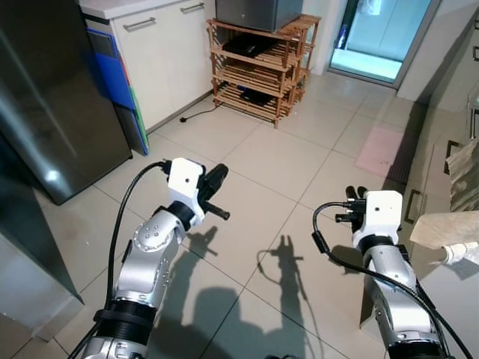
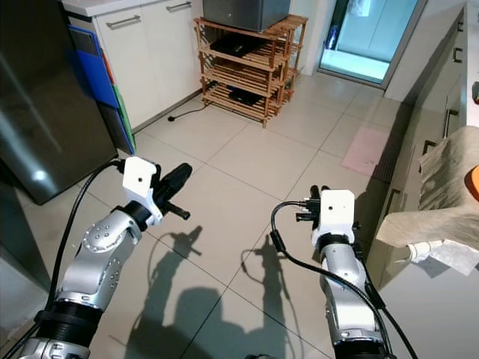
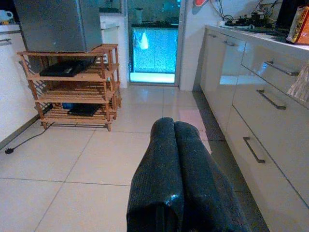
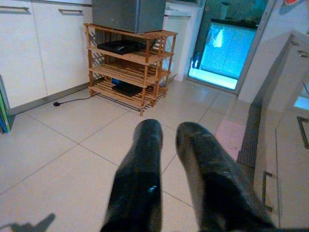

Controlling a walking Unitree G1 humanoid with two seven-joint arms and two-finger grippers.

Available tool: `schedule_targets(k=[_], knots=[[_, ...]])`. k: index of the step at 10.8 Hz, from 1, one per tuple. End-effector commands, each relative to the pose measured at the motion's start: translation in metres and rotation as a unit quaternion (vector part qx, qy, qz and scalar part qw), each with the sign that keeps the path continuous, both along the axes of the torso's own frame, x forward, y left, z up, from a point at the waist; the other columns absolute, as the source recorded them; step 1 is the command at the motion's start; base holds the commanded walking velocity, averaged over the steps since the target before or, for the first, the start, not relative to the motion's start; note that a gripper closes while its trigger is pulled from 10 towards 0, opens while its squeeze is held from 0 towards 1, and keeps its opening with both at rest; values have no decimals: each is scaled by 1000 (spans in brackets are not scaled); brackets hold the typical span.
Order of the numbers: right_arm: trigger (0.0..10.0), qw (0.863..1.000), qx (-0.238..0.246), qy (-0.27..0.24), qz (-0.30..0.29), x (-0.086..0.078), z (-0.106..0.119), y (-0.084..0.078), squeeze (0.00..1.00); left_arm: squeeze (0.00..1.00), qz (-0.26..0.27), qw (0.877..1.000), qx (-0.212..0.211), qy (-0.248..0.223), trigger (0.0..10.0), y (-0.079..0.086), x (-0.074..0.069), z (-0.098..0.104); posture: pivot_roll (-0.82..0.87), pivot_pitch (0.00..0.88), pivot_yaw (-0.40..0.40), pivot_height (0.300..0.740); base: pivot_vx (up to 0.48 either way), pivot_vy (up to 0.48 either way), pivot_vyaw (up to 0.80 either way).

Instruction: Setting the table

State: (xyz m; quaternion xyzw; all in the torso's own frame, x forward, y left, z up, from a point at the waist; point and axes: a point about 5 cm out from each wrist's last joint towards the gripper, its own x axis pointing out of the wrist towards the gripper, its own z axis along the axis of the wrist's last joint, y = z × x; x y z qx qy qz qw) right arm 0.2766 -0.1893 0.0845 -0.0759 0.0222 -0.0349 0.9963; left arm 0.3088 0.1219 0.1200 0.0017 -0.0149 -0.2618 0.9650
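Two silver robot arms, each ending in one gripper: the left gripper (image 1: 217, 196) at 9 o'clock and the right gripper (image 1: 352, 203) at 4 o'clock, with two black fingers (image 3: 157, 179) apiece. One wooden rack (image 1: 258, 71) at 12 o'clock, with four slatted shelves. One grey box (image 1: 257, 13) on top of it. One pink mat (image 1: 382, 148) at 2 o'clock. One black power cord (image 1: 196, 114) on the tiled floor (image 1: 254, 161).
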Motion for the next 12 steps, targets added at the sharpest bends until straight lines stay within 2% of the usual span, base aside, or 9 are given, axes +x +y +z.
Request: schedule_targets(k=[1,6,7,8,9,10,12], knots=[[10000,1000,-2,-2,0,3,2,-1,1000,0,-5,1000,9,7,10000,0,0,-2,-29,5,10,735,0,0,0],[10000,1000,-6,-10,1,3,3,-2,1000,0,-16,1000,1,17,10000,-2,0,-4,-32,0,8,735,0,0,0],[10000,1000,-5,-12,2,3,3,-2,1000,812,-24,1000,-7,16,10000,-3,-1,-4,-33,0,7,735,0,0,0],[10000,1000,-5,-12,0,3,3,-3,1000,1000,-29,999,-15,14,10000,-3,-1,-2,-34,0,8,735,0,0,0],[10000,1000,-9,-11,-4,2,3,-3,1000,1000,-29,999,-16,17,10000,-3,-1,-3,-34,0,7,735,0,0,0],[10000,1000,-12,-14,-17,3,4,-7,0,1000,-29,999,-18,16,10000,-3,-1,-2,-34,0,7,735,0,0,0],[10000,1000,-5,-1,-10,3,1,-5,0,1000,-31,999,-19,15,10000,-3,-2,-2,-32,0,5,735,0,0,-266]])
